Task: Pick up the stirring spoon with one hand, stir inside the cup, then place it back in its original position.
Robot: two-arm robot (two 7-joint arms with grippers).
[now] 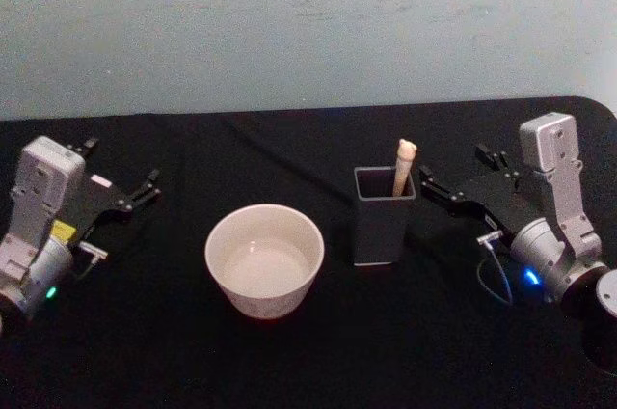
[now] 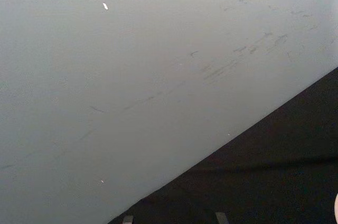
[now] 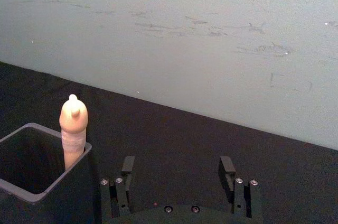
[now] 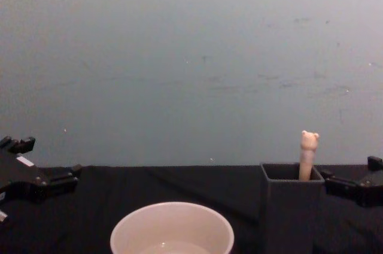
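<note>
The holder box stands near the middle of the table. The stirring spoon stands inside it, leaning in its far right corner, knob poking above the rim. The cup sits left of the holder box and a little nearer the robot, apart from it. The right gripper rests just right of the holder box, the left gripper well left of it, beyond the cup. The wall rises behind the holder box.

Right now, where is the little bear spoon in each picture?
Head view: the stirring spoon stands in the dark holder, right of the cup.
Left wrist view: not in it.
Right wrist view: spoon at lower left, in the holder's corner.
Chest view: spoon at lower right.
Shared landmark: the holder.
</note>
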